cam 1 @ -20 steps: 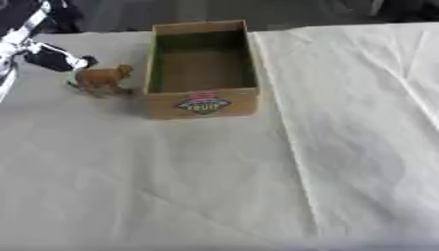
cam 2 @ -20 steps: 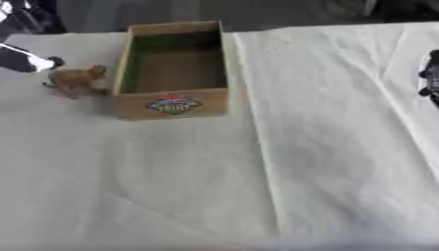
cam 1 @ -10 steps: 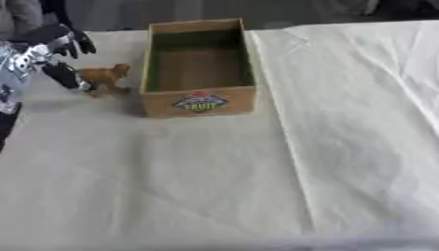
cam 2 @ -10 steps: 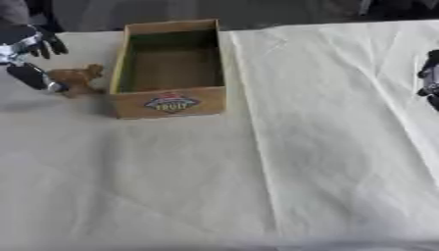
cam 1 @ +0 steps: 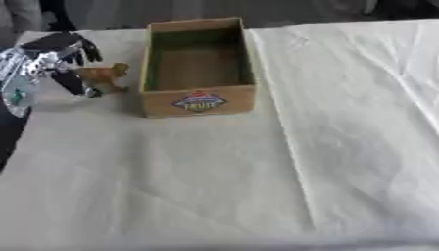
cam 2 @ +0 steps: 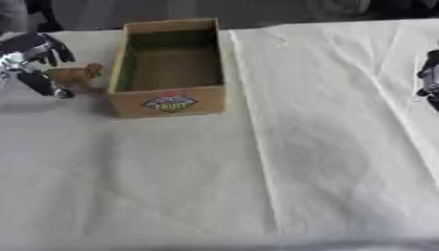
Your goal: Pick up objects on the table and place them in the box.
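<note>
- The step in hand looks like the grasp: the left hand [cam 1: 53,61] should settle its thumb and fingers on either flank of the brown toy animal [cam 1: 105,77], close, lift clear of the rim, then carry toward 3 o'clock over the box [cam 1: 198,101].
- The toy stands on the cloth-covered table [cam 1: 257,186] just beside the box wall, at its 9 o'clock; the box holds nothing visible.
- The left hand is spread around the toy, not yet closed on it; contact is unclear.
- The right hand [cam 2: 428,78] shows only at the right edge; I cannot tell its state.
</note>
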